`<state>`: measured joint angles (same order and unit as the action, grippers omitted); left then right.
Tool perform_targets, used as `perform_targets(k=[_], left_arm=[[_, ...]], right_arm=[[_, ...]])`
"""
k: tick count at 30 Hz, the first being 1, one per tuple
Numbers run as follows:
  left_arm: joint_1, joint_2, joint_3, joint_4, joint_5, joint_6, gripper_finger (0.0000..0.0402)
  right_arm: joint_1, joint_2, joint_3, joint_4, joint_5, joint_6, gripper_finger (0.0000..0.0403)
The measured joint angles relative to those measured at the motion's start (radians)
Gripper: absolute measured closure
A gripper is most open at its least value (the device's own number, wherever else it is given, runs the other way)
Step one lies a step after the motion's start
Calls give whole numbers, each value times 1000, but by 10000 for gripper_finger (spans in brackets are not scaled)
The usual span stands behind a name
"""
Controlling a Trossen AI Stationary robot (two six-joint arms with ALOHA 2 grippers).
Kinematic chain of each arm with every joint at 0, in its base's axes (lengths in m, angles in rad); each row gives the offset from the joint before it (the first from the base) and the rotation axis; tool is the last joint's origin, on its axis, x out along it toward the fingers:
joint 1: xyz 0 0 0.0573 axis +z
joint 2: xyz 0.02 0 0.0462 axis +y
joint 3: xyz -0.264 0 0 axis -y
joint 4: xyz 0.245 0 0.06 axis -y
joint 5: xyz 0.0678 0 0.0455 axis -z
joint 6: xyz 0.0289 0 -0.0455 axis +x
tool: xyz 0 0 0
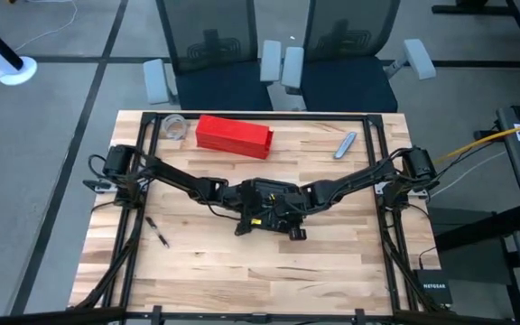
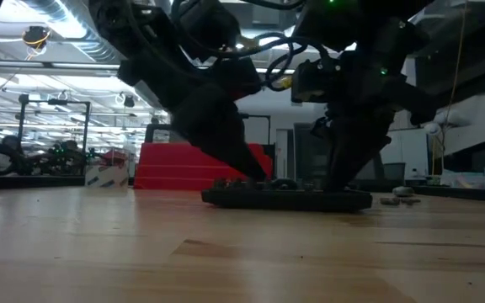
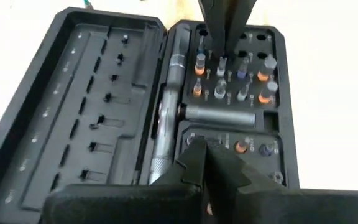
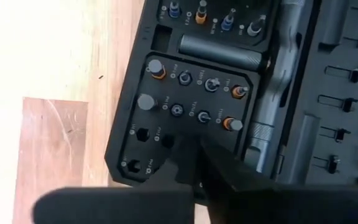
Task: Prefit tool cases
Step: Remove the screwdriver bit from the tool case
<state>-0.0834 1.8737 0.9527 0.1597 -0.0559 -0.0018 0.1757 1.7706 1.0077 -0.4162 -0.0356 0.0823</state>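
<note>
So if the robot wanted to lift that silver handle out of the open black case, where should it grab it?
Probably around the smooth middle of the silver handle, coming straight down from above. It lies flat in a long channel of the tool case beside the hinge, so its sides are walled in and only the top is exposed. The fingers would need to straddle its narrow width. Both grippers already hover over the socket side.

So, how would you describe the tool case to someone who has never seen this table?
Find the light wooden table and the long red box near its far edge. Nearer than that box, at the table's middle where both arms meet, the tool case lies open and flat. It is the only black tray here, one half holding a metal handle and small bits in sockets.
</note>
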Motion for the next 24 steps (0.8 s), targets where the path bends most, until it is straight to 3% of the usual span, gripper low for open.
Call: perform_targets(k=[5, 24], left_arm=[[-4, 53, 0, 78, 52, -70, 401], [-15, 56, -1, 66, 49, -98, 401]], right_arm=[[0, -1, 0, -10, -9, 28, 399], [-21, -29, 53, -50, 15, 42, 403]])
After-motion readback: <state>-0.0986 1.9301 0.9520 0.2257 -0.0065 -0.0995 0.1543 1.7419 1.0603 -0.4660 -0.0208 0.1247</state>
